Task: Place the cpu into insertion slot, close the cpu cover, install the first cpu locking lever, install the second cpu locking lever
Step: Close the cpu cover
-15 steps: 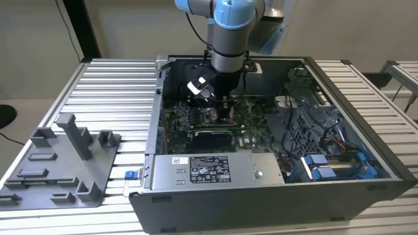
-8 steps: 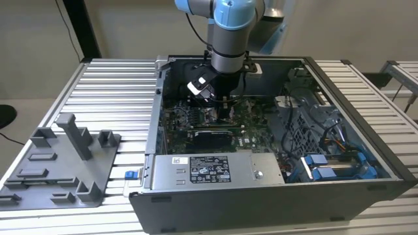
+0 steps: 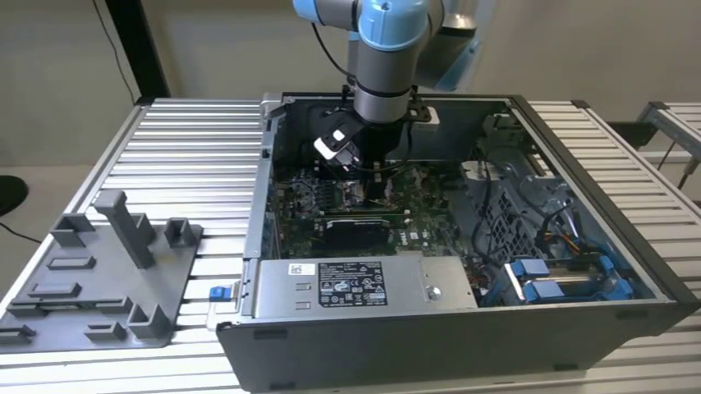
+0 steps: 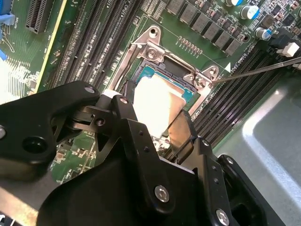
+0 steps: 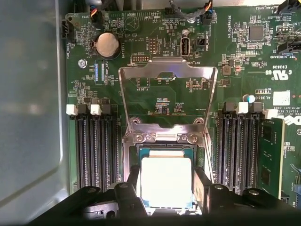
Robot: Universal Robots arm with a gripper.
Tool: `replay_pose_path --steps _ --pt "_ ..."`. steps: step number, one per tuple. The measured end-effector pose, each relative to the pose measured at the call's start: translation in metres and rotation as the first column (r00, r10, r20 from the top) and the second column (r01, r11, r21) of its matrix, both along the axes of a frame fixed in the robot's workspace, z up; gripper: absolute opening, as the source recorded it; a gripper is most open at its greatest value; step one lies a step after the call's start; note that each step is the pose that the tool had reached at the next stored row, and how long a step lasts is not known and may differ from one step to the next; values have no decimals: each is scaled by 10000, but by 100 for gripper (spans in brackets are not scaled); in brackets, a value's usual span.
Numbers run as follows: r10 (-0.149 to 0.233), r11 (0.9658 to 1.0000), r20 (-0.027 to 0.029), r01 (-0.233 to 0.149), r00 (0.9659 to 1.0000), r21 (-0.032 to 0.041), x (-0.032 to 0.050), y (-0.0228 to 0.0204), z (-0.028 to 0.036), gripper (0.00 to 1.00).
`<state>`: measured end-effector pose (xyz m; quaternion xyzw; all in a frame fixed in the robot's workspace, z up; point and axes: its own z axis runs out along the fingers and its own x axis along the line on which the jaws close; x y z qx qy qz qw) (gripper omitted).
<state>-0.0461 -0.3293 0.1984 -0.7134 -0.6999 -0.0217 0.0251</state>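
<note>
Glare is washing out the cpu (image 5: 165,181) in both wrist views, so no detail of its top can be read. Its near edge is covered by the gripper (image 5: 165,205), whose black body is cut off by the picture's edge. The near side of the insertion slot (image 5: 126,156) is hidden as well, so it cannot be told whether the chip is seated.

1 thin locking lever (image 4: 256,69) is cut off at the edge of the second wrist view.

In the exterior view the socket is blocked by the arm (image 3: 378,90), which is itself cropped above. The grey fixture tray (image 3: 98,279) is clipped at the exterior view's left.
</note>
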Motion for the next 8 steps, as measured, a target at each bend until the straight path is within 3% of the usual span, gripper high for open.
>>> replay_pose_path --steps 8 --pt "-2 10000 -1 2 10000 0 -4 0 -4 0"
